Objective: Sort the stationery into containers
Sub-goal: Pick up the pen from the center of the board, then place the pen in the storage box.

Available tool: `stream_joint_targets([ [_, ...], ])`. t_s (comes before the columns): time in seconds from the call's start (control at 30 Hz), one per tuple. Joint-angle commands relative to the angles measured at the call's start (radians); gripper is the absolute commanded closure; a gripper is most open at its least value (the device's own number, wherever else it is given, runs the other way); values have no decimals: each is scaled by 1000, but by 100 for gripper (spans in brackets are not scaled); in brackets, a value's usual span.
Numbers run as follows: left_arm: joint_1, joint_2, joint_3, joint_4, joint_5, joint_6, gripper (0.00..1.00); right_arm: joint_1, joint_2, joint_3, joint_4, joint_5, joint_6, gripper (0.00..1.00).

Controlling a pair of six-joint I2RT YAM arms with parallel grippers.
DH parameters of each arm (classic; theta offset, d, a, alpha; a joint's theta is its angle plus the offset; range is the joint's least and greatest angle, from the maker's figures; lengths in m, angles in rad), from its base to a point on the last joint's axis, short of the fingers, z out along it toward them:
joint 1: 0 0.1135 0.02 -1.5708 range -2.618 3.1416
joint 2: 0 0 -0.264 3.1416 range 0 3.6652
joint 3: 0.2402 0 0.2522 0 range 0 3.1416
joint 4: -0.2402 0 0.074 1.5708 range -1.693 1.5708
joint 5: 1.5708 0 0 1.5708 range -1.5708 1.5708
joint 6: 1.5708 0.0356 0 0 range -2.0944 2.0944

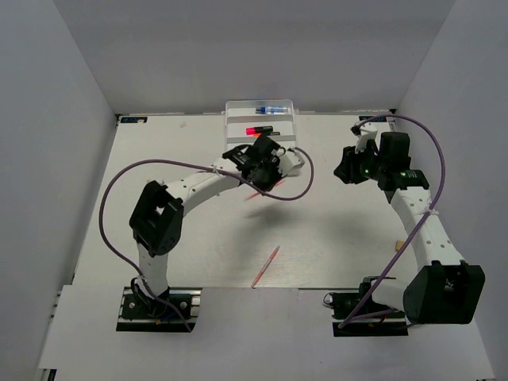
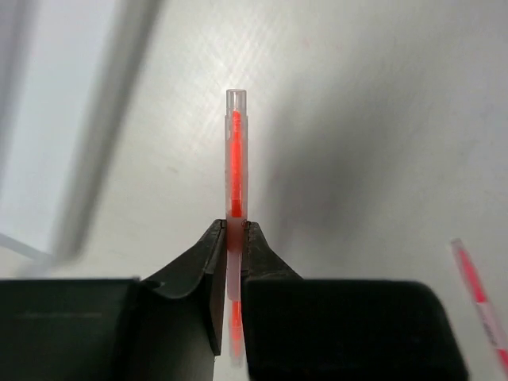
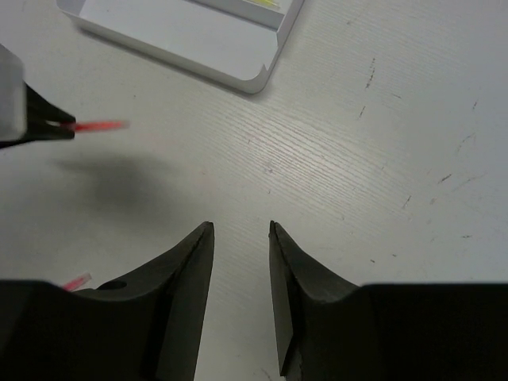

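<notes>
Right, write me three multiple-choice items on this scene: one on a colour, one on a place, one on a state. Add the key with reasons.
1. The cap of the clear bottle in the white tray is: A green; B blue; C yellow.
2. The loose pink-orange stick lies: A in the tray; B on the table near its front edge; C on top of the bottle.
3. The left fingers are: A wide open and empty; B shut on a marker; C shut on a thin pink-orange stick.

Key:
1 B, the top view shows a blue cap on the bottle.
2 B, it lies on bare table, well away from the tray.
3 C, the left wrist view shows that stick pinched between them.
</notes>
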Motion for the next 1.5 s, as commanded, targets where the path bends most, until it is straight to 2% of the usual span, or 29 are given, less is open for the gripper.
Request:
stream_joint_targets([
  [0.0, 18, -37, 123, 9, -15, 252, 100, -11, -2, -4, 39, -24, -6, 60],
  [0.13, 63, 104, 352, 4, -76, 393, 100, -16, 8, -7, 45, -32, -9, 60],
  [0.33, 148, 317, 632, 38, -11, 542, 100, -25, 13, -15, 41, -38, -29, 61],
  [0.53, 202, 389, 645, 125, 49, 699, 100, -34, 16, -29, 45, -53, -38, 62],
  [0.67, 225, 437, 651, 214, 43, 722, 100, -45, 25, -36, 50, -66, -38, 62],
  [1.0, 246, 466, 599, 254, 75, 685, 100, -47, 48, -27, 41, -96, -56, 62],
  [1.13, 246, 489, 615, 237, 66, 665, 90, -44, 68, -9, 18, -121, -68, 62],
  [1.4, 246, 489, 596, 226, 77, 633, 81, -74, 81, 11, -24, -153, -128, 60],
  [1.47, 246, 490, 589, 236, 77, 625, 77, -74, 91, 22, -36, -153, -134, 57],
])
